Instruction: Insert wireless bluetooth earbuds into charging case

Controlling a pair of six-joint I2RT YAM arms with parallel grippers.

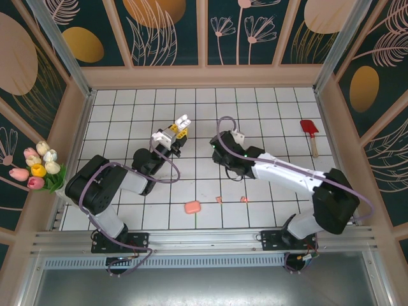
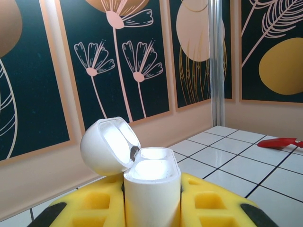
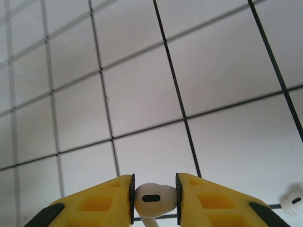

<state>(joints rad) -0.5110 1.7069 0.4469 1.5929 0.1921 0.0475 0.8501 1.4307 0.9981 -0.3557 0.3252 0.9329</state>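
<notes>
Holding white earbud (image 3: 154, 198), white case (image 2: 151, 189) open

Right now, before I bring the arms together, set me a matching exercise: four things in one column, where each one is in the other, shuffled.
Things
1. white charging case
2. white earbud
3. pink case
4. red spatula

Places
A. lying loose at the far right of the table
B. clamped in the left end effector, lid open
C. lying loose near the front edge, between the two arm bases
D. pinched in the right end effector

Pairs: 1-B, 2-D, 3-C, 4-A
</notes>
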